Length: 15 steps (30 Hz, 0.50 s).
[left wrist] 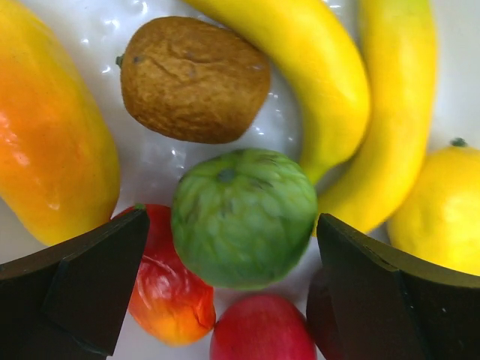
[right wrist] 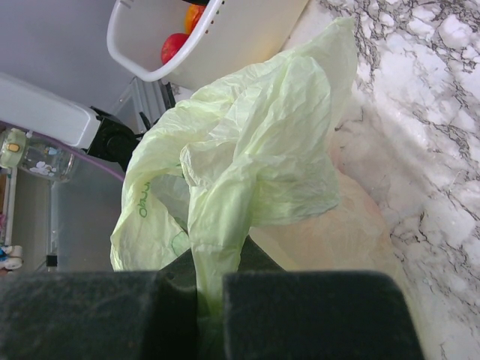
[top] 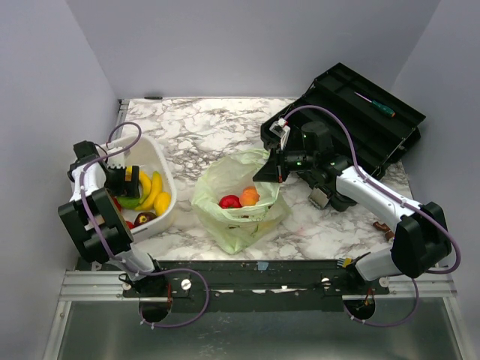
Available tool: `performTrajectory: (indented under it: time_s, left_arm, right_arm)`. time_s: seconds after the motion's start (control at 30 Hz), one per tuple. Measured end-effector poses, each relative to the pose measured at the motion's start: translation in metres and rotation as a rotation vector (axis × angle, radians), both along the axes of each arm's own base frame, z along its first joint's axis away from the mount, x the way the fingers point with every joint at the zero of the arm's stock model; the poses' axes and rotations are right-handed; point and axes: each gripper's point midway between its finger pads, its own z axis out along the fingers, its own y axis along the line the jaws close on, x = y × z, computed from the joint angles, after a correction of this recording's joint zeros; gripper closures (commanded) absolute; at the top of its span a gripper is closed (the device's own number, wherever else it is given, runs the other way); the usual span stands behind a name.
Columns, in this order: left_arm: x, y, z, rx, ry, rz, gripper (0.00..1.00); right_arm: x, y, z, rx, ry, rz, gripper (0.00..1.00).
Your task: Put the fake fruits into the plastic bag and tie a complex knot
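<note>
Writing: green print on the thin, translucent pale green crinkly plastic bag [right wrist: 247,165], at its 9 o'clock edge in the right wrist view; too crumpled to read.
Bag: it sits mid-table on the grey-veined white marble tabletop [top: 202,131], mouth gaping, film wrinkled and soft.
Inside the bag: a glossy red apple [top: 229,201] and, touching it at 2 o'clock, a smooth round orange fruit [top: 250,196].
Right gripper [right wrist: 210,307]: jaws pressed together on a twisted fold of the bag's rim, at the bag's 1 o'clock in the top view.
Left gripper [left wrist: 232,285]: fingers spread wide, down in the white plastic basket [top: 166,180] at the bag's 9 o'clock.
Between those fingers: a bumpy green round fruit [left wrist: 244,217], a finger just beside it on each side.
Around it: a matte, wrinkled brown oval fruit [left wrist: 193,79] at 11, two slick yellow bananas [left wrist: 315,67] at 1, a yellow lemon [left wrist: 442,210] at 3, an orange-yellow mango [left wrist: 52,142] at 9.
Off at the bag's 2 o'clock: an open black plastic tool case [top: 375,124] holding a green-handled screwdriver [top: 379,106].
</note>
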Motion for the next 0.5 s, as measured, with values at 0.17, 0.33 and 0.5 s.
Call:
performTrajectory:
  time_s: [0.17, 0.33, 0.5]
  left_arm:
    - [0.005, 0.011, -0.017, 0.032, 0.010, 0.058, 0.13]
    - [0.012, 0.019, -0.029, 0.043, 0.013, 0.083, 0.31]
    - [0.014, 0.016, -0.025, 0.034, -0.005, 0.073, 0.37]
  right_arm:
    - [0.000, 0.000, 0.000, 0.000, 0.000, 0.000, 0.99]
    - [0.000, 0.000, 0.000, 0.000, 0.000, 0.000, 0.99]
    - [0.000, 0.000, 0.000, 0.000, 0.000, 0.000, 0.99]
